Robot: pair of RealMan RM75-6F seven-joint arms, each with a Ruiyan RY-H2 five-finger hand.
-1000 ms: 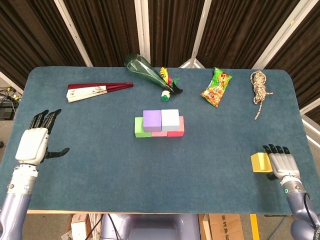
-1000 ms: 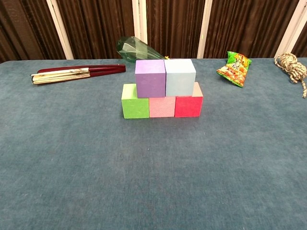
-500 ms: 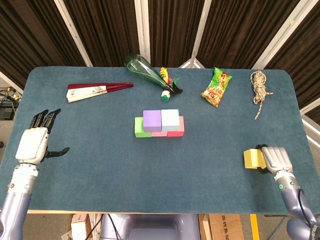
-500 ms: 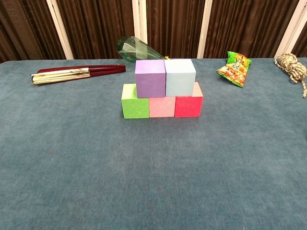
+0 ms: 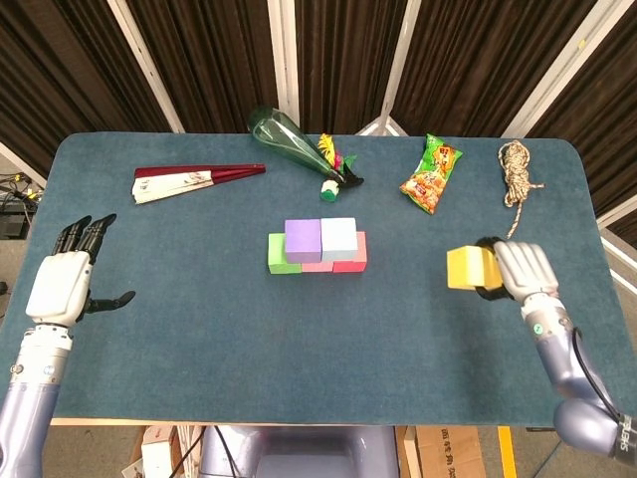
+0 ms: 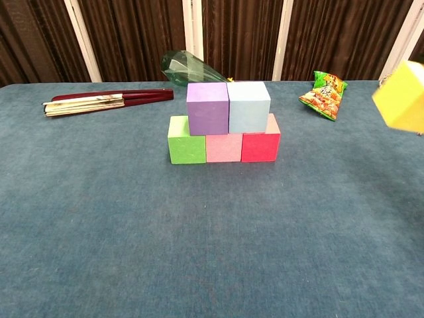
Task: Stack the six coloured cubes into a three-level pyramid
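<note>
A green cube (image 5: 280, 255) (image 6: 187, 140), a pink cube (image 5: 318, 265) (image 6: 223, 148) and a red cube (image 5: 352, 255) (image 6: 260, 144) form a row mid-table. On top sit a purple cube (image 5: 303, 239) (image 6: 207, 108) and a light blue cube (image 5: 338, 237) (image 6: 248, 106). My right hand (image 5: 520, 270) holds a yellow cube (image 5: 471, 267) (image 6: 401, 95) in the air to the right of the stack. My left hand (image 5: 68, 281) hovers open near the table's left edge, holding nothing.
Along the far side lie a folded fan (image 5: 189, 179), a green glass bottle (image 5: 289, 139), a snack bag (image 5: 431, 174) and a coil of rope (image 5: 516, 171). The table's front edge (image 5: 299, 420) runs close below both arms.
My right hand has lifted the yellow cube off the near right of the table and carried it up and left toward the stack. It now shows in the chest view.
</note>
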